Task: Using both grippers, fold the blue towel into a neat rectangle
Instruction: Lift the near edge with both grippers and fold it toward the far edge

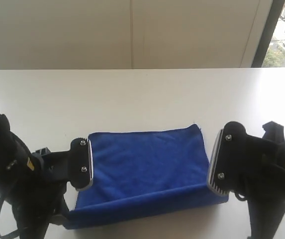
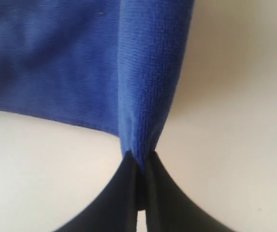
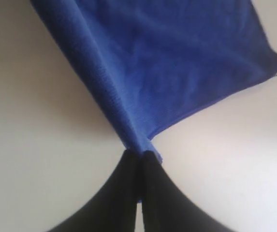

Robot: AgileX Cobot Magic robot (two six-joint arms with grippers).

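— Two corners caught?
— Yes. My left gripper (image 2: pixel 139 158) is clamped tight on one corner of the blue towel (image 1: pixel 147 164), and my right gripper (image 3: pixel 139 153) on the other. I see that edge raised off the white table (image 1: pixel 132 94); the rest lies flat between the arms.

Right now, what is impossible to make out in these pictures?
- Exterior view: fingertips of the left hand and right hand are hidden under their own wrist plates.
- Wrist views: the blue towel is cut off by the picture edges.
- Any view: how many layers it has is hidden beneath its top surface.
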